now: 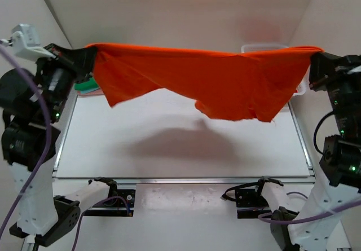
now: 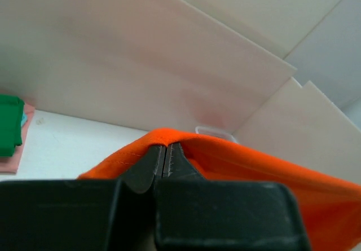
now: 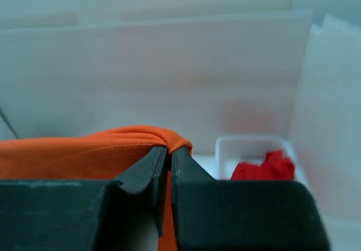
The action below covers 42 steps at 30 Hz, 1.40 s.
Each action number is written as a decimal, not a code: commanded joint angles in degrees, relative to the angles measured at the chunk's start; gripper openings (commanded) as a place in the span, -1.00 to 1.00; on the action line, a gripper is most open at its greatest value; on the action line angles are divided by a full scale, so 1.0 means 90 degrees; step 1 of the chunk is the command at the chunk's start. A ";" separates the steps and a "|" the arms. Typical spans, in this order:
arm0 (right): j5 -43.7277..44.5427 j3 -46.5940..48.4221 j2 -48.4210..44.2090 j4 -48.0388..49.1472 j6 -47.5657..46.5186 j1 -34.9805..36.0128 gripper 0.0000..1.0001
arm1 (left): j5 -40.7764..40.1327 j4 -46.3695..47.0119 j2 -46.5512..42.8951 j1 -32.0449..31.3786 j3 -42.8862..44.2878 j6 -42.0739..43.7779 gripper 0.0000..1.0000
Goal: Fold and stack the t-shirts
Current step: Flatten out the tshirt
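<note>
Held at opposite ends of the orange t-shirt by left fingers and right fingers, both clamped shut on cloth; hangs stretched side to side between them, well above the surface.

Arms: we are holding both raised, spread wide apart.
Left gripper: we are clamping the orange t-shirt.
Right gripper: we are clamping its other end.
</note>
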 commanded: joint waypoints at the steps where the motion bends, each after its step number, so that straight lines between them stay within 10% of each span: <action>1: -0.1013 0.0630 0.0087 0.0196 -0.0022 -0.0630 -1.00 | -0.0405 -0.0825 0.0059 -0.0035 0.0545 0.0252 -1.00; 11: -0.1746 -0.0878 0.0428 0.1572 0.0867 -0.0639 -1.00 | 0.0171 -0.0178 -0.0604 0.0072 -0.2241 -0.0372 -1.00; 16: 0.0049 -0.2208 0.1100 0.2275 0.0137 0.1535 -1.00 | 0.0034 0.1237 -0.0236 0.0228 -0.3893 -0.0832 -1.00; 20: -0.0203 -0.2240 0.2699 0.2970 0.0350 0.1783 -1.00 | -0.0327 0.1844 0.0954 0.0248 -0.3994 -0.0783 -1.00; 24: 0.0012 -0.0710 0.5004 0.3254 0.0116 0.1998 -0.98 | -0.0629 0.2245 0.2915 0.0521 -0.3321 -0.0472 -0.98; 25: 0.0293 0.0174 0.5927 0.3157 0.0028 0.2027 -0.91 | -0.0572 0.2343 0.3520 0.0773 -0.3010 -0.0509 -0.68; 26: 0.0460 0.1101 0.6739 0.3069 -0.0050 0.1979 -0.56 | -0.0329 0.2402 0.3797 0.1056 -0.2678 -0.0607 -0.25; 28: 0.0997 0.2589 0.7853 0.2535 -0.0080 0.1950 0.10 | 0.0206 0.2441 0.4646 0.1497 -0.2325 -0.0996 -0.17; 32: 0.1311 0.5007 0.9140 0.0689 -0.0488 0.1978 0.35 | 0.0562 0.2480 0.4593 0.1762 -0.2964 -0.1155 0.06; 38: 0.2031 0.1173 0.6808 0.0510 -0.0548 0.2231 0.34 | 0.0513 0.2413 0.2876 0.1616 -0.5317 -0.1009 0.07; 42: 0.2044 -0.1460 0.4926 0.0724 -0.0207 0.2456 -0.50 | 0.0085 0.2071 0.1849 0.1080 -0.6607 -0.0911 0.08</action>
